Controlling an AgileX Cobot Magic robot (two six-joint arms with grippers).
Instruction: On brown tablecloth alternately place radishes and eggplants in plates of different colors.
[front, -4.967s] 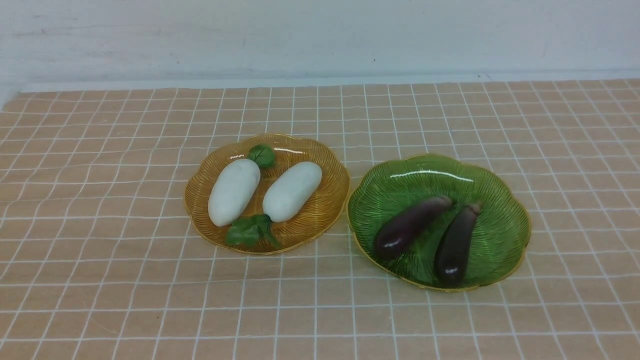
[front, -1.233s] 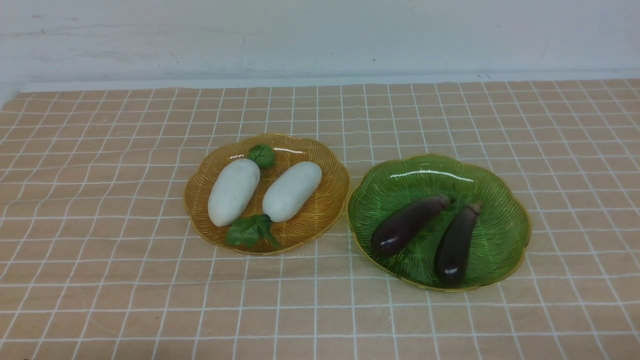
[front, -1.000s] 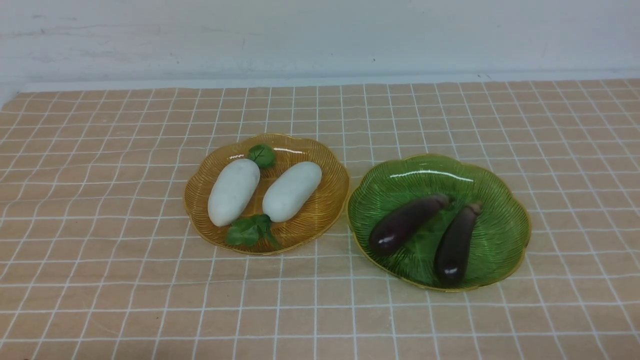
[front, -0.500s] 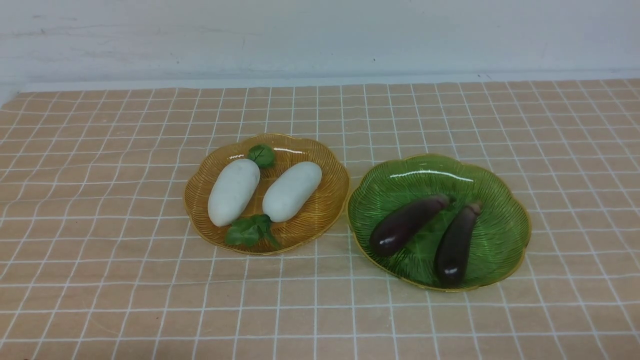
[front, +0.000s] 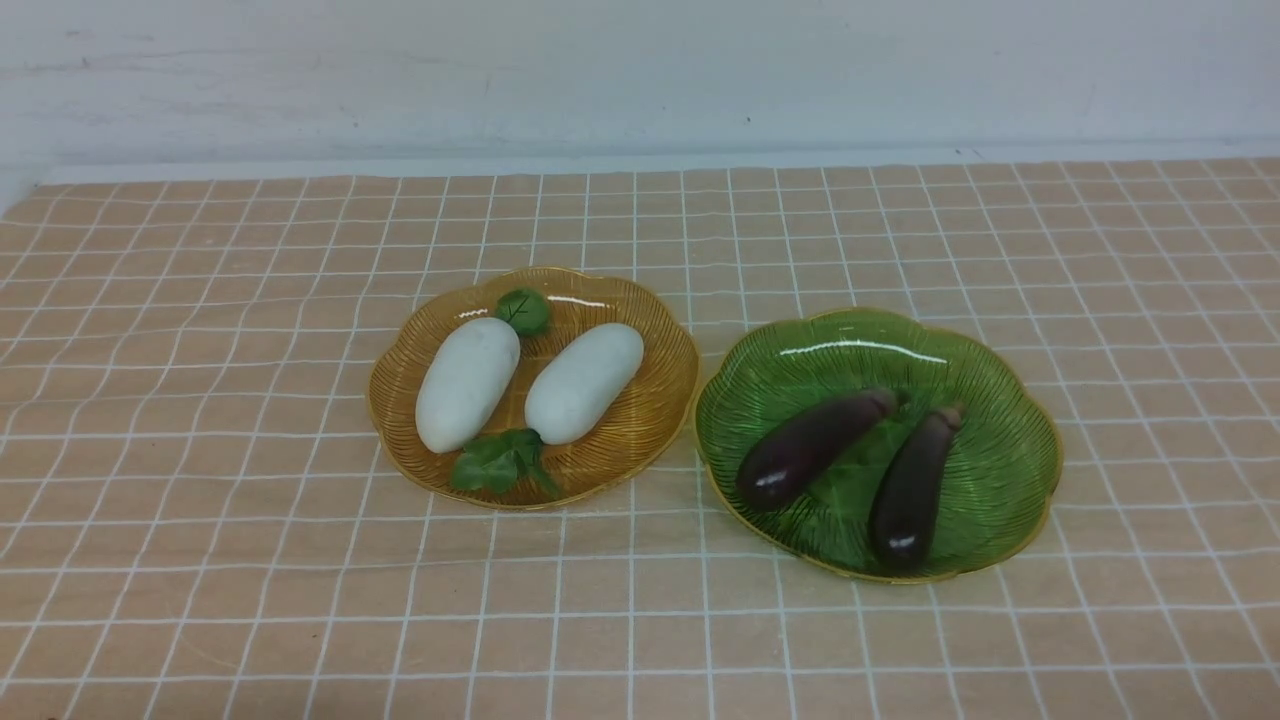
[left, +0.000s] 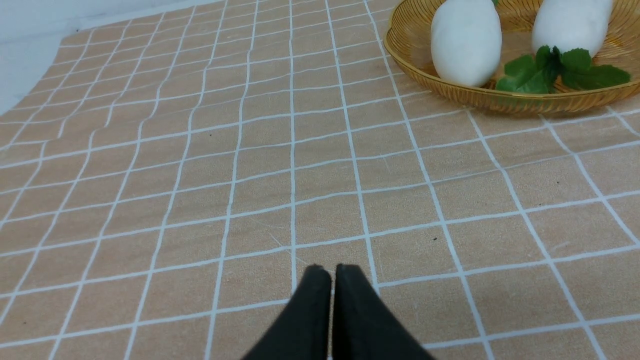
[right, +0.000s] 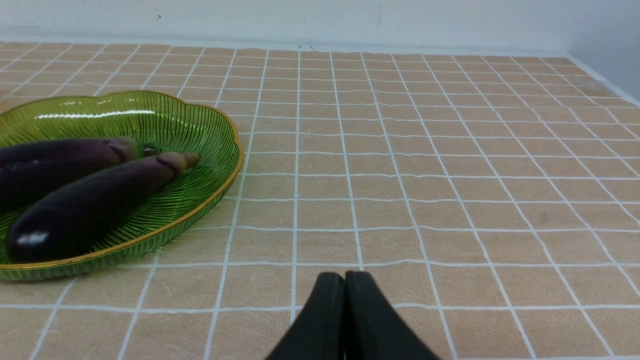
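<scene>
We count two radishes (front: 467, 383) lying side by side in the amber plate (front: 640, 430) and two eggplants (front: 815, 448) side by side in the green plate (front: 1000, 470), sorted by kind as the task asks, so we judge the job done. The two plates sit nearly touching mid-cloth (front: 200, 500). Our left gripper (left: 332, 270) and right gripper (right: 344, 276) each hang low over bare cloth short of their plates, jaws pressed together on nothing, parked clear.
</scene>
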